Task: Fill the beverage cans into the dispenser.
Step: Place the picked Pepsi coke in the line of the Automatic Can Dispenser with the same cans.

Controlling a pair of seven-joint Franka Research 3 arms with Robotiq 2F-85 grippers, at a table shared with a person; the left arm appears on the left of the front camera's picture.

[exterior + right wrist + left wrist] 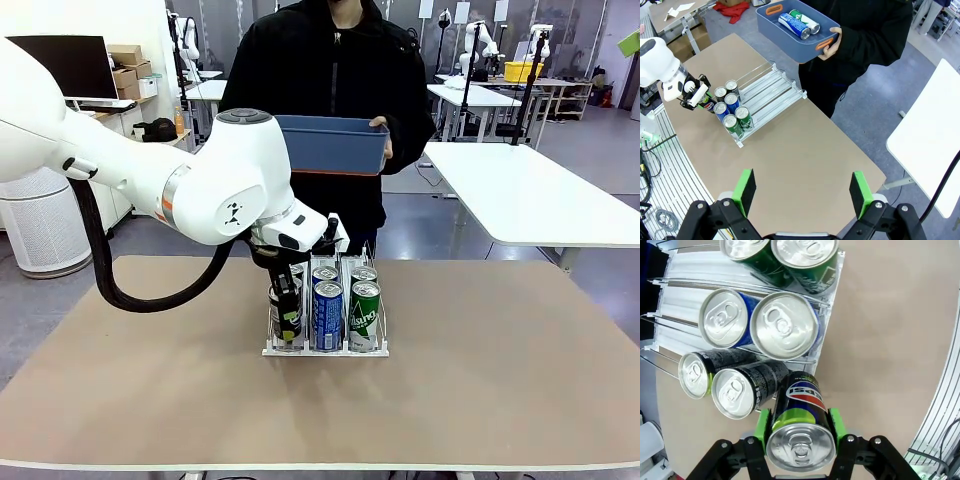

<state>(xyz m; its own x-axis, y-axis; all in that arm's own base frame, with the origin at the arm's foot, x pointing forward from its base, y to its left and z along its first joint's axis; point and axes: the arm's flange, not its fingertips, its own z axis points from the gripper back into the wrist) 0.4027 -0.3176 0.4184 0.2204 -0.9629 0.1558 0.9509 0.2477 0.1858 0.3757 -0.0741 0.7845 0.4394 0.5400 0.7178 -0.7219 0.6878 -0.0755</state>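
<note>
pepsi can [802, 395] clamped in left gripper [800, 426]; dispenser [685, 280] just beyond its fingertips (six cans [785, 325] inside); right gripper [802, 192] jaws apart; blue tub [780, 36] holds two cans [794, 26].

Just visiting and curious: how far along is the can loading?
Six cans already stand in the dispenser, two per lane. The left end effector is shut on a seventh, a black can, at the front of the black lane. Two more cans lie in the blue tub that the person holds.

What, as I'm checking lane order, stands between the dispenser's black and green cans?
Two blue cans stand in the middle lane of the dispenser, between the black cans and the green cans; the left wrist view shows it.
</note>
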